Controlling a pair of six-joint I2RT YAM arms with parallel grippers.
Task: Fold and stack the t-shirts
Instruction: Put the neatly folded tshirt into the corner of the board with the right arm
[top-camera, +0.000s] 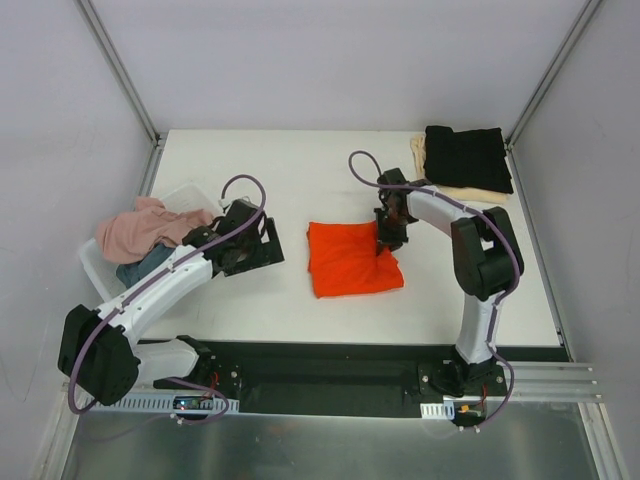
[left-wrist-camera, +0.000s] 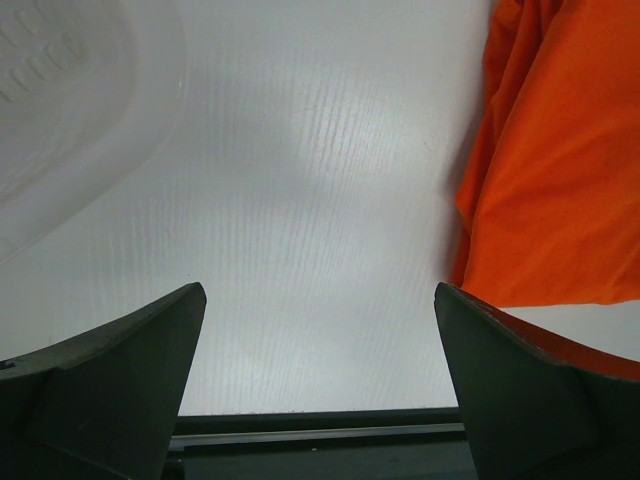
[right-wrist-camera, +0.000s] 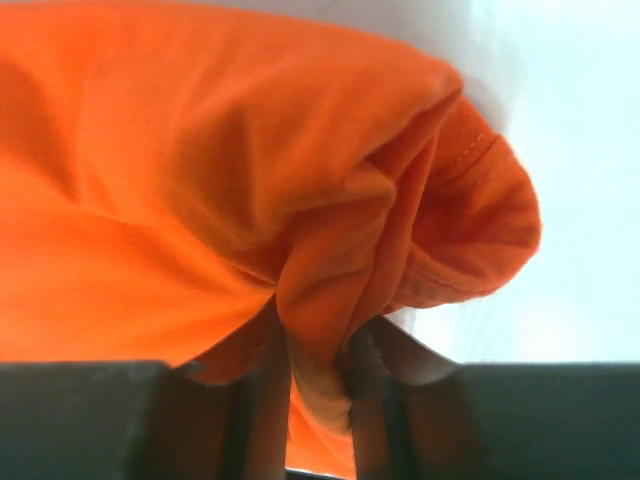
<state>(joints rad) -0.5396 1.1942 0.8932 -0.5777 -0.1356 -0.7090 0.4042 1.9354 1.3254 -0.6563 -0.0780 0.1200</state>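
Observation:
A folded bright orange-red t-shirt (top-camera: 350, 258) lies mid-table. My right gripper (top-camera: 390, 238) is at its right edge, shut on a bunched fold of the orange-red t-shirt (right-wrist-camera: 330, 330), which fills the right wrist view. My left gripper (top-camera: 262, 247) is open and empty, low over bare table left of the shirt; the shirt's edge (left-wrist-camera: 560, 170) shows at the right of the left wrist view. A folded black t-shirt (top-camera: 466, 157) lies on a cream-beige one (top-camera: 470, 192) at the back right. A dusty pink t-shirt (top-camera: 140, 228) and a grey-blue one (top-camera: 145, 265) hang out of the tub.
The white plastic tub (top-camera: 190, 198) stands at the left table edge, beside my left arm; its wall also shows in the left wrist view (left-wrist-camera: 70, 110). A black strip (top-camera: 330, 352) runs along the near table edge.

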